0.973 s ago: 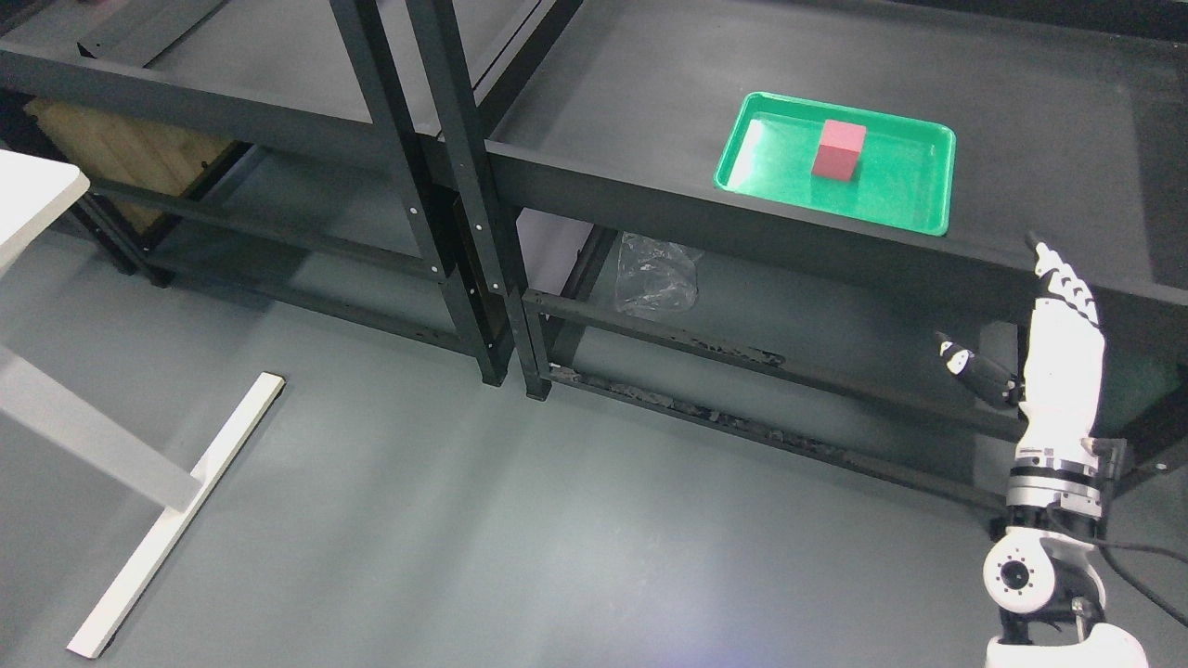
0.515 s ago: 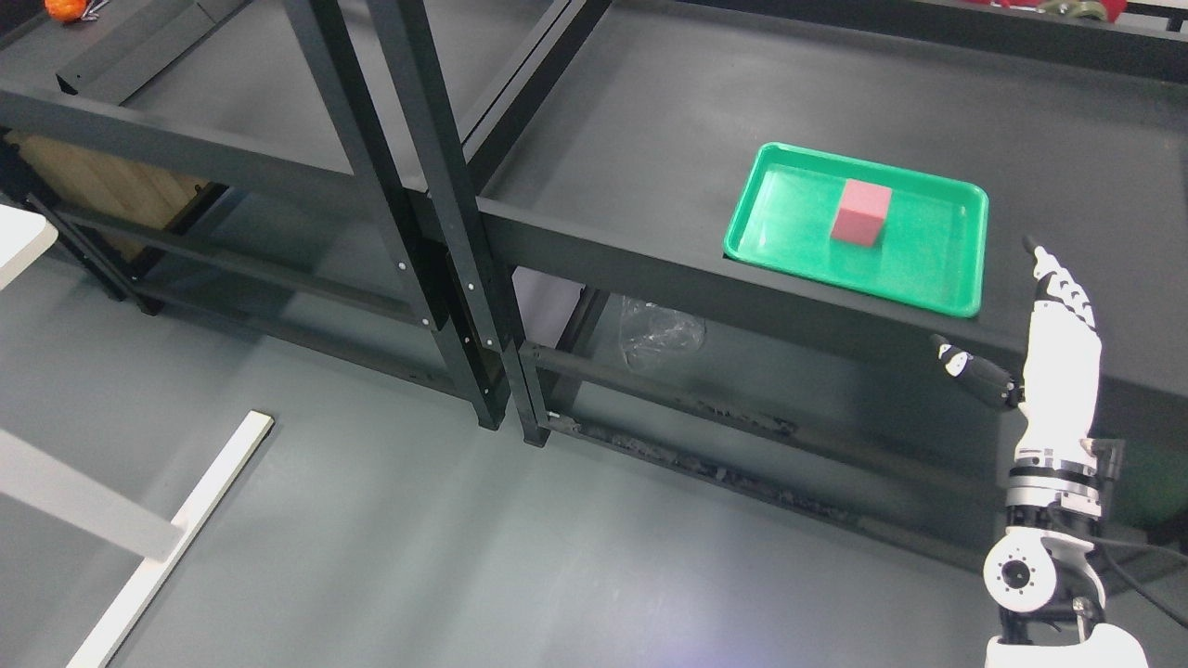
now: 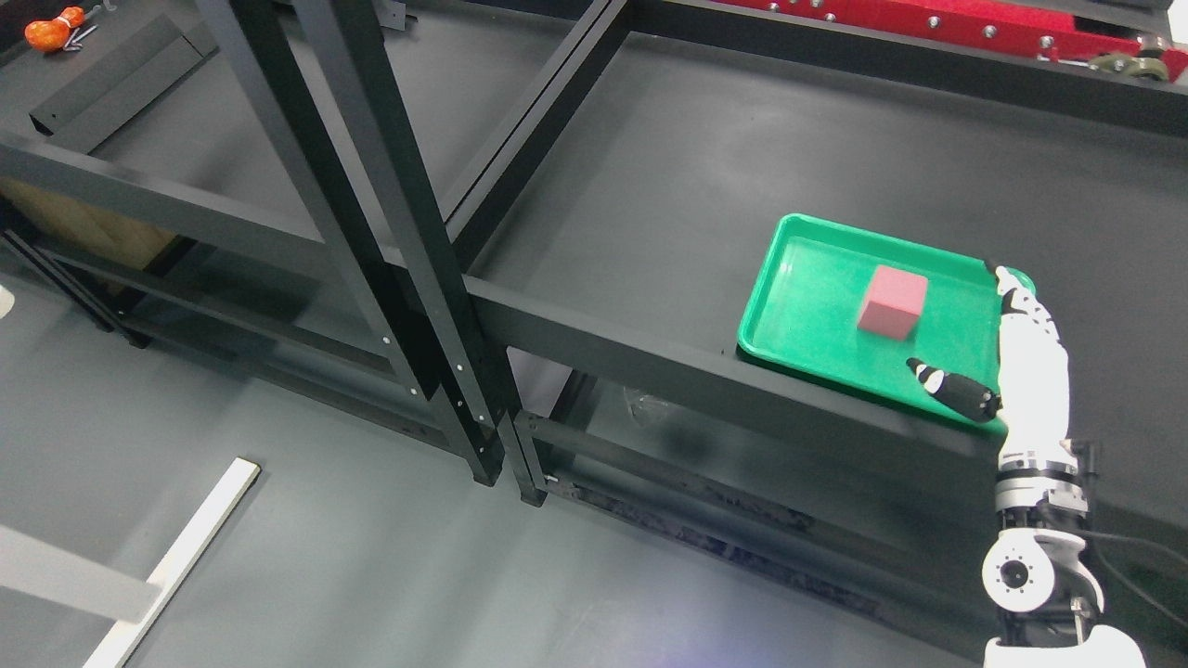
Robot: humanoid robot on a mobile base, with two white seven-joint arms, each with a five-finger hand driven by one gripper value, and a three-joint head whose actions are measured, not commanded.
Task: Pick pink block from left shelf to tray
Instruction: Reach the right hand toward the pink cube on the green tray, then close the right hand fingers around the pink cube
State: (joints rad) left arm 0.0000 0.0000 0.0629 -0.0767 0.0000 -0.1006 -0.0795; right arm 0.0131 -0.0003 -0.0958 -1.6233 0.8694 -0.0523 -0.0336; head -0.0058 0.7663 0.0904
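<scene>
I see the pink block (image 3: 893, 300) sitting in the green tray (image 3: 798, 315) at the shelf's (image 3: 650, 186) front edge — my right hand (image 3: 1026, 362) beside it, fingers (image 3: 1016, 297) straight, holding nothing.

one head view, looking steeply down from above at shelf (image 3: 650, 186) and floor (image 3: 371, 575)

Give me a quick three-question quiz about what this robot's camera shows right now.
1. True or false: the pink block lies inside the green tray.
2. The right hand is: A) gripping the block, B) open, holding nothing, C) out of view.
3. What orange thing lies at the far upper left?

Key: 1 true. 2 B. 3 A small orange object, too small to identify.
</scene>
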